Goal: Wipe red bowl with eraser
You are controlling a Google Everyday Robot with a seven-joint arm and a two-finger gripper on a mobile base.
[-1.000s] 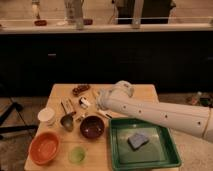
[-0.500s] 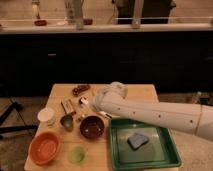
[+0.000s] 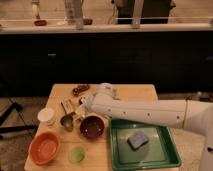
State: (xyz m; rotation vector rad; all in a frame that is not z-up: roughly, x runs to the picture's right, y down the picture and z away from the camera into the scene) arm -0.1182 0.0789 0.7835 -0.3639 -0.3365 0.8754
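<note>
The eraser (image 3: 66, 106) is a small tan-brown block lying on the wooden table (image 3: 135, 92), just right of and behind the white cup (image 3: 46, 116). The red bowl (image 3: 92, 127), dark red, sits upright in the middle of the table. My white arm reaches in from the right. My gripper (image 3: 82, 104) is well above the table, just right of the eraser and behind the red bowl. Nothing shows in it.
An orange bowl (image 3: 44, 148) stands at the front left, with a small green disc (image 3: 76, 155) beside it. A grey metal scoop (image 3: 67, 122) lies next to the cup. A green tray (image 3: 170, 150) at the right holds a blue-grey sponge (image 3: 137, 140). A dark brown item (image 3: 80, 90) lies at the back.
My arm has swung left, bringing the gripper closer to the eraser. The objects on the table have not moved.
</note>
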